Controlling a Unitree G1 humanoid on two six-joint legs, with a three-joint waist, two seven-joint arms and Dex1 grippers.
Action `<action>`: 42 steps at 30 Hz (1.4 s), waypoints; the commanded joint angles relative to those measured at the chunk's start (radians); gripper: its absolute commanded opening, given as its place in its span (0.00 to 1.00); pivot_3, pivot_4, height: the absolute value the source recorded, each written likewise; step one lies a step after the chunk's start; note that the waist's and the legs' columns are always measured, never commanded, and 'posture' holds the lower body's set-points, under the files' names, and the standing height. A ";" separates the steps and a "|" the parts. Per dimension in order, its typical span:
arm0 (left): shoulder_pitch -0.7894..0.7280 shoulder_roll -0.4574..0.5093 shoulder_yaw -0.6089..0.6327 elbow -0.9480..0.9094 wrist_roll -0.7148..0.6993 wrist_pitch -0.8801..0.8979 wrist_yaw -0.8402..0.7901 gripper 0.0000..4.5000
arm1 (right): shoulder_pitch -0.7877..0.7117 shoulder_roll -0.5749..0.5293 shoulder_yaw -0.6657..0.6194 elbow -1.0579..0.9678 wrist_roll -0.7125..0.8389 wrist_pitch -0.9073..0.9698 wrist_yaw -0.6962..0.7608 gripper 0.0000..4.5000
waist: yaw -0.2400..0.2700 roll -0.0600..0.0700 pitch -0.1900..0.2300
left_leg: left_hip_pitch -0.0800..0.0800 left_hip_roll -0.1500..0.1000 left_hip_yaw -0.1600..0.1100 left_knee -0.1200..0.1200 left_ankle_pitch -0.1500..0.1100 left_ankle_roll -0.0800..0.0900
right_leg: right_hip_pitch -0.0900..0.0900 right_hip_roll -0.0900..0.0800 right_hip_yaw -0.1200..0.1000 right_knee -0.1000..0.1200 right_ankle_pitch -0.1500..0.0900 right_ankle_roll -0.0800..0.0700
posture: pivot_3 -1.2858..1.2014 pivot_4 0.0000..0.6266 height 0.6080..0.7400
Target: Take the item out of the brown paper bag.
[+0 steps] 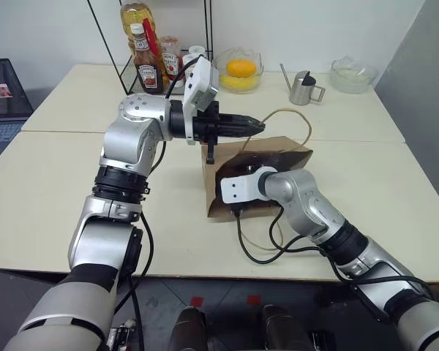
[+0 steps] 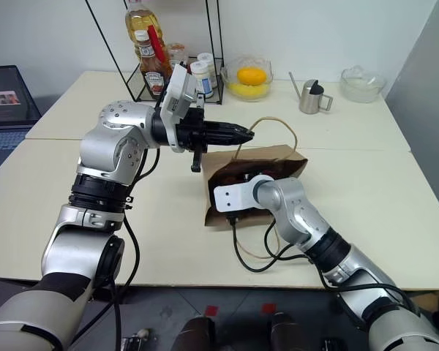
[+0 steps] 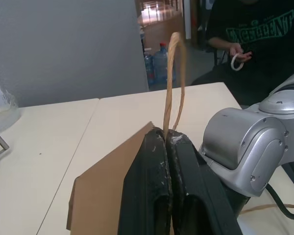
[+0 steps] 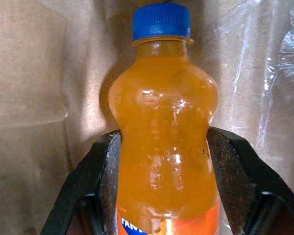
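A ketchup bottle (image 1: 145, 64) and a tall oil bottle (image 1: 136, 16) stand at the back; a glass bowl (image 1: 239, 70) holds yellow fruit (image 1: 241, 68); a small metal watering can (image 1: 304, 88) sits near another glass bowl (image 1: 353, 74).

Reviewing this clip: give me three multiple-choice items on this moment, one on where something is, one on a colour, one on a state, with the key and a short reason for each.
1. Where is the orange soda bottle?
A. inside the brown paper bag
B. on the table beside the metal pitcher
C. in the glass bowl with the fruit

2. What colour is the bottle's cap?
A. red
B. blue
C. white

3. What is the left gripper doing?
A. hanging open over the table
B. shut on the bag's cord handle
C. shut on the ketchup bottle

Key: 1 A, the right wrist view shows the bottle with brown paper all around it. 2 B, the cap at its top is plainly blue. 3 B, the left wrist view shows the two black fingers pressed together with the tan cord loop rising from between them.
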 commanded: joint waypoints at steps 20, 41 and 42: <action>-0.022 0.013 0.009 0.022 0.024 -0.073 -0.016 0.00 | 0.154 -0.124 -0.207 -0.446 0.125 0.004 0.074 0.52 | -0.003 0.000 0.000 | -0.001 0.000 0.000 -0.001 0.000 0.000 | -0.001 0.000 0.000 -0.001 0.000 0.000 | 0.52 0.24 1.00; -0.034 0.005 0.009 0.049 0.034 -0.087 -0.025 0.00 | 0.167 -0.071 -0.173 -0.428 0.128 0.098 0.050 0.53 | -0.005 0.000 0.000 | -0.001 0.000 -0.001 -0.002 0.000 0.000 | 0.000 0.000 -0.001 -0.003 0.000 0.000 | 0.52 0.24 1.00; -0.034 0.004 0.009 0.048 0.034 -0.086 -0.024 0.00 | 0.154 -0.064 -0.158 -0.415 0.116 0.106 0.053 0.61 | -0.006 0.000 0.000 | -0.001 0.000 -0.001 -0.002 0.000 0.000 | 0.000 0.000 -0.001 -0.002 0.000 0.000 | 0.52 0.24 1.00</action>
